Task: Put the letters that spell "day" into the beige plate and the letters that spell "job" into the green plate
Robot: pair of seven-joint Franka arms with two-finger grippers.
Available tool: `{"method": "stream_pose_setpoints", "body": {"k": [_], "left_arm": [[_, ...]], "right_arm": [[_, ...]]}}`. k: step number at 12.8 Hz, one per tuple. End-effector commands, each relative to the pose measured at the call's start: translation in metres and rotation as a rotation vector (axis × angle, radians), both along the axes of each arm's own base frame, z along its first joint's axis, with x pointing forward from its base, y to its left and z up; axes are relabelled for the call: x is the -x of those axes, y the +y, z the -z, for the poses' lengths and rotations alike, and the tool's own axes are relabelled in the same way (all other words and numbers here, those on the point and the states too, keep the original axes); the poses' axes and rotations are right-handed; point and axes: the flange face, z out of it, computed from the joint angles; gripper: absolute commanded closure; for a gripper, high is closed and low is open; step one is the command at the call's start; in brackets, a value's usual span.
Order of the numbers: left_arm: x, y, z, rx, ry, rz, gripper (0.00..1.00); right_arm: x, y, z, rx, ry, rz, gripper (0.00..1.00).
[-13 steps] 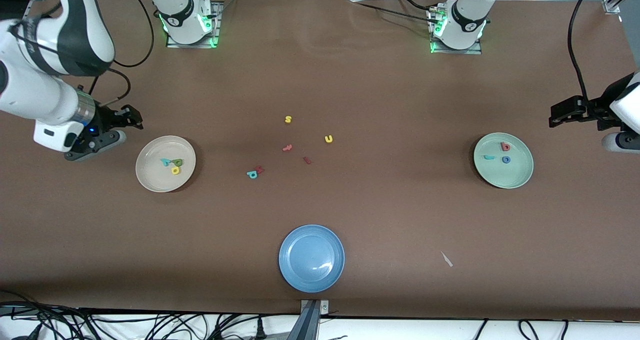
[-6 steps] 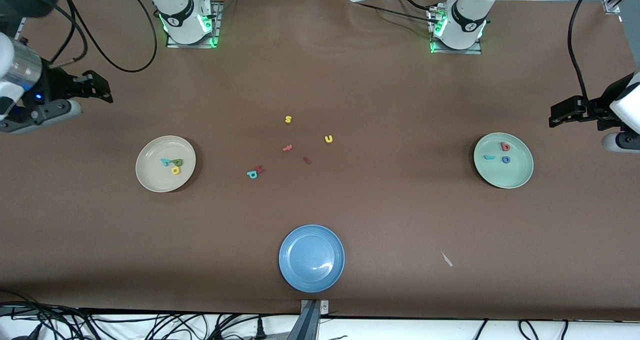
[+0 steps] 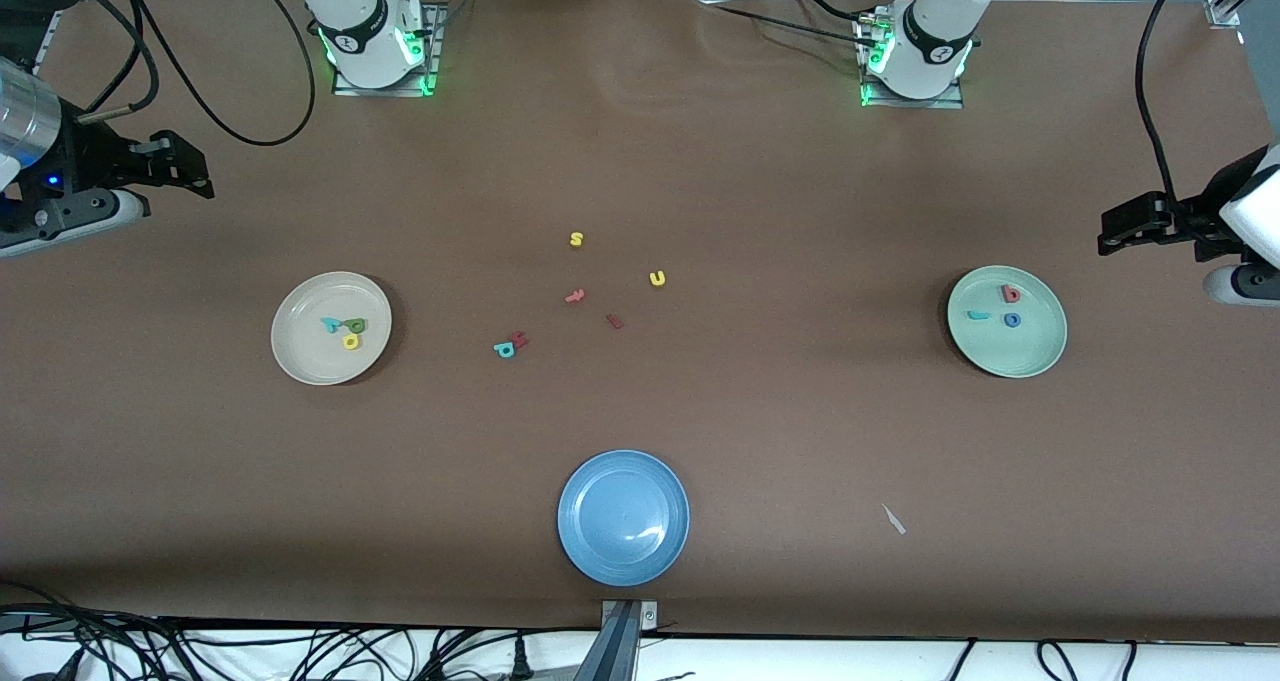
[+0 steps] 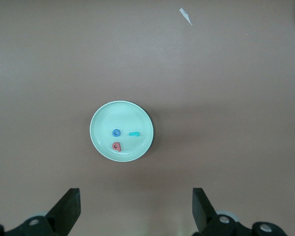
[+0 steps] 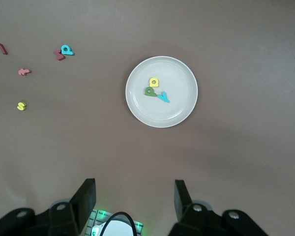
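even overhead light, soft shadows, glare on blue plate [image 3: 640, 535].

Matt brown table [image 3: 760, 191]; smooth, faintly glossy blue plate [image 3: 590, 541], beige plate [image 3: 300, 351] and green plate [image 3: 1030, 356]; matt foam-looking letters; black matt gripper fingers [image 5: 86, 196]

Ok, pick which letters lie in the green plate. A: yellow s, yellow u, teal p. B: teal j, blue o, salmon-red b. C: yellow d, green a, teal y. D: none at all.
B: the green plate holds the teal j, the blue o and the salmon-red b, as the left wrist view confirms.
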Motion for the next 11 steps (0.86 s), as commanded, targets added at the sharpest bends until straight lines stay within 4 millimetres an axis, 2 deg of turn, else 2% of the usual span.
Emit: {"method": "stream_pose_setpoints", "body": {"k": [1,4,5,11], "left_arm": [[0.0084,-0.0002,-0.0053,0.022,0.005,0.020,0.00],[0.0084,-0.0002,-0.0053,0.022,0.005,0.020,0.00],[0.0084,-0.0011,-0.0059,0.022,0.003,0.022,0.00],[0.0084,-0.0021,-0.0059,0.021,0.003,0.022,0.00]], "right_arm": [[-0.0016,0.0010,-0.0009,0.000,0.004,0.024,0.27],[-0.0014,0.0040,-0.0011,0.003,0.007,0.018,0.25],[-0.0025,0.0035,-0.0002,0.000,0.007,0.018,0.00],[-0.0028,-0.0036,-0.0025,0.007,0.001,0.051,0.00]]}}
